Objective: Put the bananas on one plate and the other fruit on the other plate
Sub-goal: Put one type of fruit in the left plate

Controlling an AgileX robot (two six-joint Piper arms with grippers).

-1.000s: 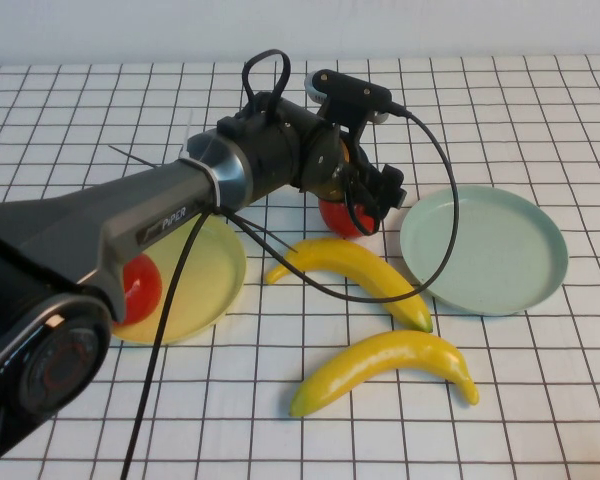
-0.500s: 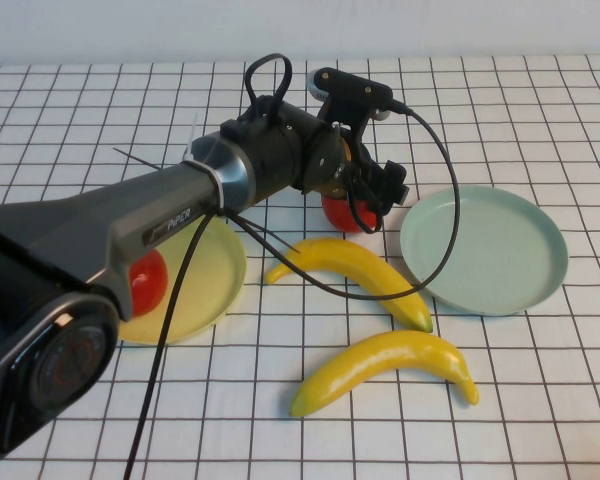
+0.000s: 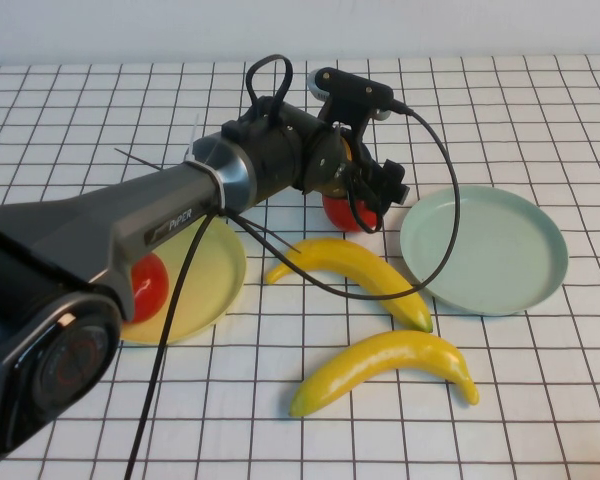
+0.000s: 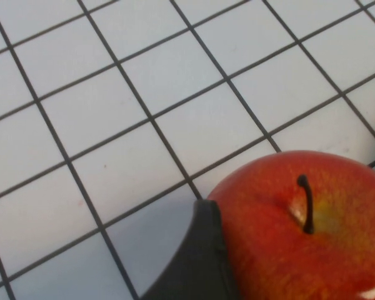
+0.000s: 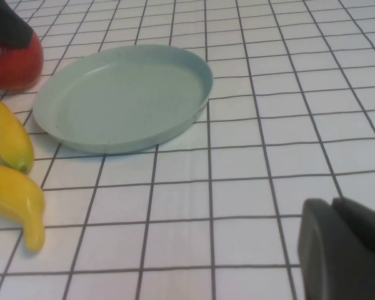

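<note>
The left gripper (image 3: pixel 365 205) reaches past the table's middle, its jaws spread around a shiny red round apple (image 3: pixel 342 212), one finger (image 4: pixel 197 262) touching it. A second red apple (image 3: pixel 146 285) sits on the pale yellow round plate (image 3: pixel 205 270) at left. Two glossy yellow bananas (image 3: pixel 355 265) (image 3: pixel 385 368) lie near centre, beside the pale blue-green plate (image 3: pixel 485 250) at right. The right gripper (image 5: pixel 344 250) rests closed, low over the table at right.

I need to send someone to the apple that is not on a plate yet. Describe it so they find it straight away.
Start at the blue-green plate on the robot's right side of the checked table. Just beside its left rim, farther back than the two bananas, the left gripper reaches down around a red apple. Unlike the other apple, which sits on the yellow plate, this one rests on the bare cloth. The right gripper is parked, shut.
</note>
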